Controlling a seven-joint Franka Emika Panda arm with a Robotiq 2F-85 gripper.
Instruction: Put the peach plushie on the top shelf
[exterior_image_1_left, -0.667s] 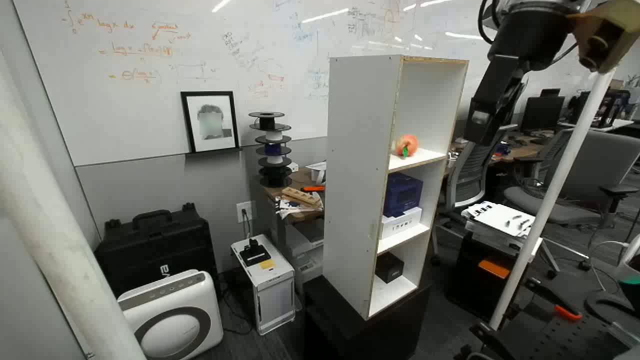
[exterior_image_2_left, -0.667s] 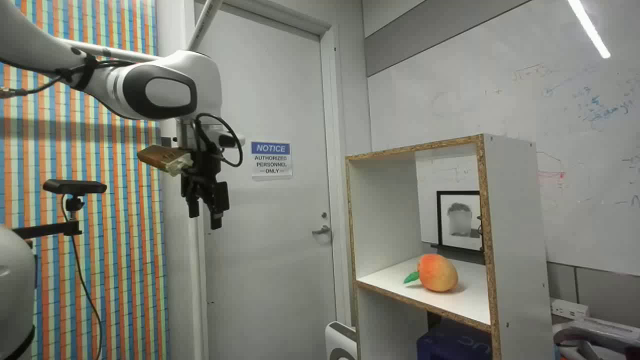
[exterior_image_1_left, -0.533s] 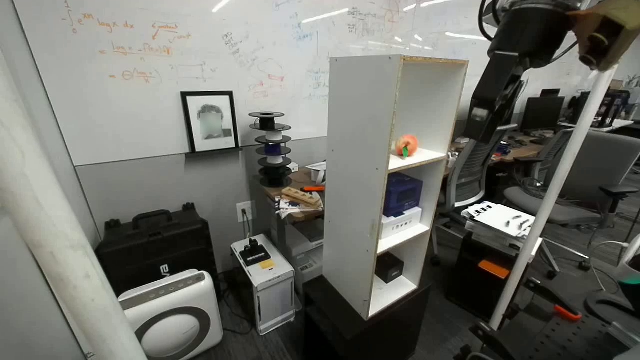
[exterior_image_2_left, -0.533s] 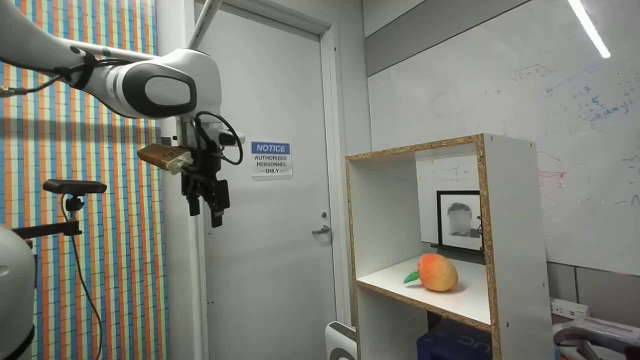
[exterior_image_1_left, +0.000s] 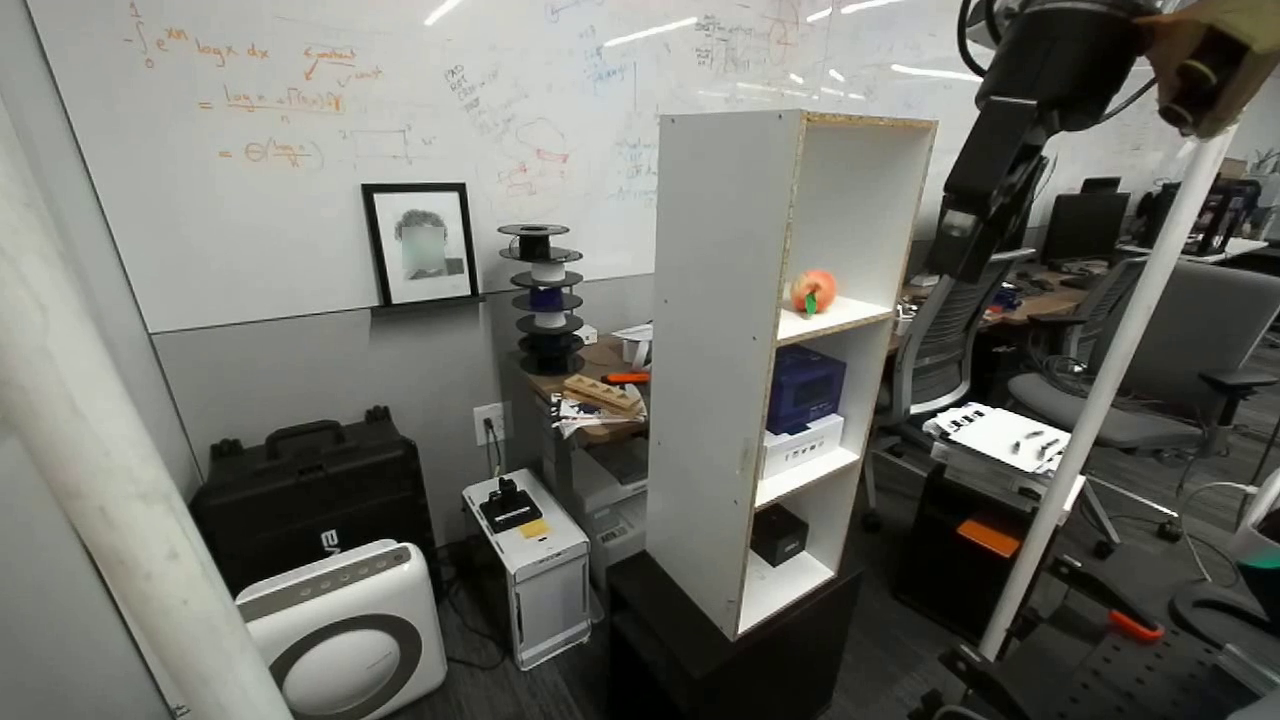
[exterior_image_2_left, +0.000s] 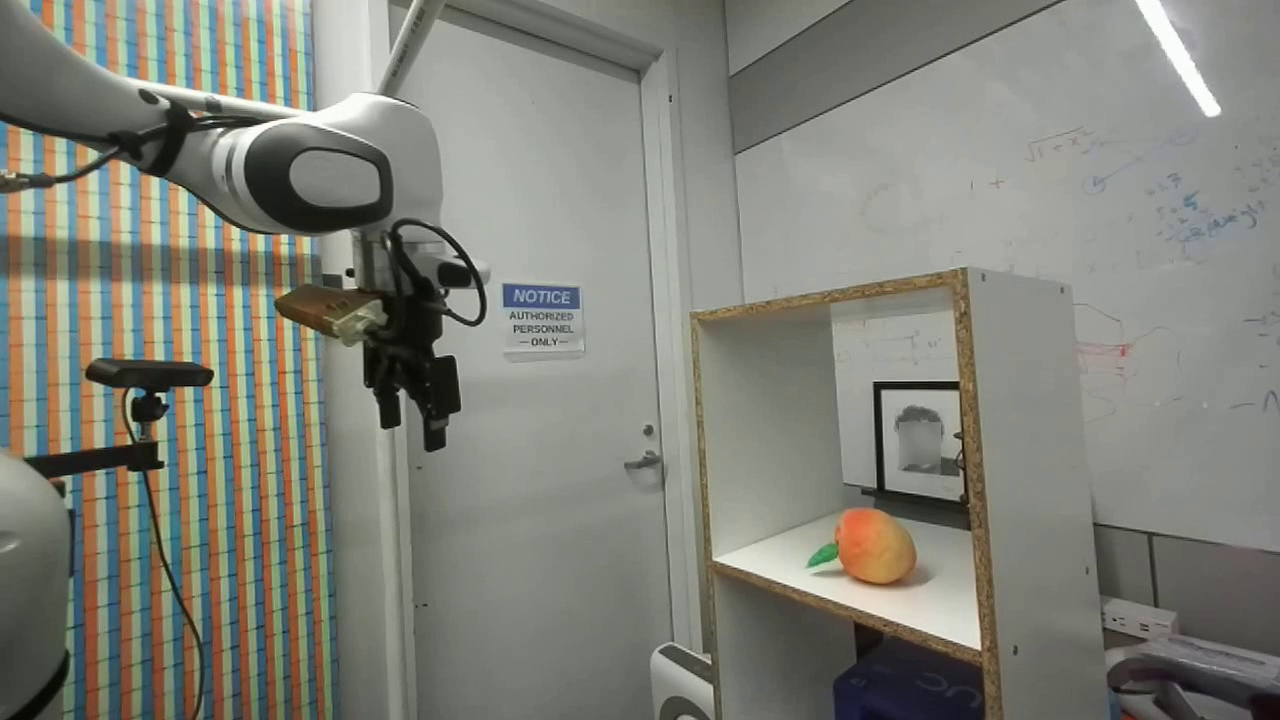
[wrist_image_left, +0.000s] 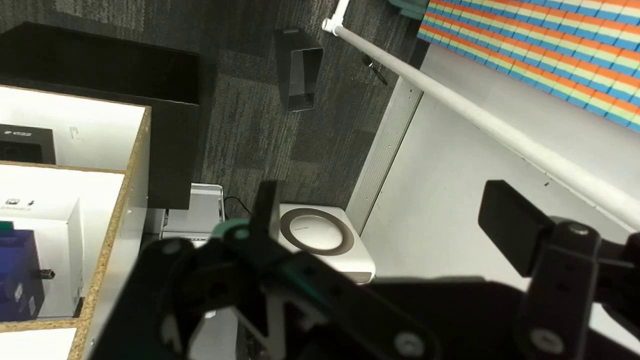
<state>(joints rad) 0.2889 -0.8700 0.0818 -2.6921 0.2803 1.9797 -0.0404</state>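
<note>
A: Where is the round, orange-pink and yellow, cloth-looking peach plushie (exterior_image_2_left: 877, 546)?

B: On the flat white floor board (exterior_image_2_left: 775, 560) of the highest compartment (exterior_image_2_left: 765, 430) of the tall, narrow, white shelving unit (exterior_image_1_left: 722, 350) with raw chipboard edges.

A: Is anything held?

B: No. The black, two-fingered mechanical gripper (wrist_image_left: 391, 217) has its fingers spread wide, with nothing between them in the wrist view. It points down, outside the unit and well apart from it.

A: So which step are we on?

B: That hangs on the wording. If the top shelf (exterior_image_2_left: 830, 296) means the flat white uppermost board capping the unit, the plushie sits one level beneath it, and I'd say the pick has yet to begin. If the floor board under the plushie counts, I'd call the placing done.

A: Next move, then?

B: In the first case, approach the unit's open front with the gripper tilted, since the board overhead blocks a grasp from above, close gently around the plushie, draw it out of the compartment and lift it over the top. Otherwise, just stay away from the unit and leave the plushie lying.
</note>
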